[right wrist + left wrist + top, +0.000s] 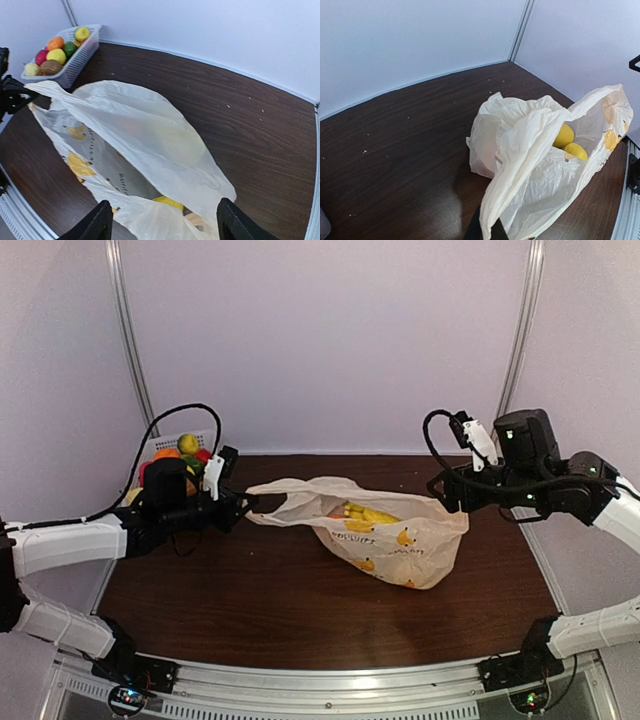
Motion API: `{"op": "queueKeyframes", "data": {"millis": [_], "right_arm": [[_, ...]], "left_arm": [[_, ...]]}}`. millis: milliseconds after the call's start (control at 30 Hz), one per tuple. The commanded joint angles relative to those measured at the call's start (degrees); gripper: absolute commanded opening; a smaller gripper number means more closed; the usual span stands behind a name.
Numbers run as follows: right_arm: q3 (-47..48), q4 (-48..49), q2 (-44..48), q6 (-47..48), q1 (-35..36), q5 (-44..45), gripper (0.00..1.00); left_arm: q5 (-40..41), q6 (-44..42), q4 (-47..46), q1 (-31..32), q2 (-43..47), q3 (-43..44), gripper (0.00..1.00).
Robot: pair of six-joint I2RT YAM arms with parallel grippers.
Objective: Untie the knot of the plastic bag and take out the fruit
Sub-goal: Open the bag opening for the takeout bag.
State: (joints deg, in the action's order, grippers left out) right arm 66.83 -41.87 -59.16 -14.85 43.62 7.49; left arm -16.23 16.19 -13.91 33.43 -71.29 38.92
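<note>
The cream plastic bag (390,535) lies mid-table, its mouth facing left. My left gripper (245,505) is shut on a stretched handle loop of the plastic bag (540,150), pinching it at the frame's bottom edge (487,230). Yellow fruit (565,135) shows inside the bag, and the top view shows yellow fruit (365,513) through the bag's open mouth. My right gripper (445,490) hangs open over the bag's right end, fingers (95,222) wide apart above the plastic (145,135), with a yellow fruit (167,201) peeking out below. The knot is out of view.
A white slotted basket (175,445) with several coloured toy fruits stands at the back left, just behind the left arm; the basket (75,65) also shows from the right wrist. White walls close in the back and both sides.
</note>
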Motion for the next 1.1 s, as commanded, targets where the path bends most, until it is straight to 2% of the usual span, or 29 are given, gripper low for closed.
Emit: {"op": "queueKeyframes", "data": {"millis": [0,200,300,367,467,600,900,1067], "right_arm": [[2.47,4.08,-0.30,1.81,3.13,-6.60,0.72],[3.12,3.06,-6.44,1.70,5.80,-7.02,0.59],[2.13,3.96,-9.47,0.97,6.71,-6.27,0.57],[1.39,4.48,-11.69,-0.09,6.73,-3.74,0.57],[1.16,3.37,-16.05,-1.65,6.70,1.93,0.64],[-1.98,2.90,-19.75,-4.35,6.82,1.42,0.69],[-22.96,8.82,-13.52,-14.44,9.68,-6.23,0.69],[-27.78,10.48,-10.03,-17.31,10.65,-7.38,0.70]], "left_arm": [[-4.10,-2.08,-3.44,0.57,1.59,-0.50,0.00],[-4.21,-1.60,-3.28,0.99,1.63,-1.12,0.00],[-4.08,-1.37,-3.20,1.11,1.58,-1.37,0.00],[-4.09,-1.37,-3.16,1.17,1.62,-1.51,0.00],[-4.01,-1.36,-3.23,1.20,1.80,-1.81,0.00],[-3.11,-0.92,-3.21,1.20,2.81,-2.66,0.00],[6.50,1.59,-2.78,1.20,4.22,-5.01,0.00],[5.41,1.96,-4.44,1.17,2.78,-5.52,0.00]]}}
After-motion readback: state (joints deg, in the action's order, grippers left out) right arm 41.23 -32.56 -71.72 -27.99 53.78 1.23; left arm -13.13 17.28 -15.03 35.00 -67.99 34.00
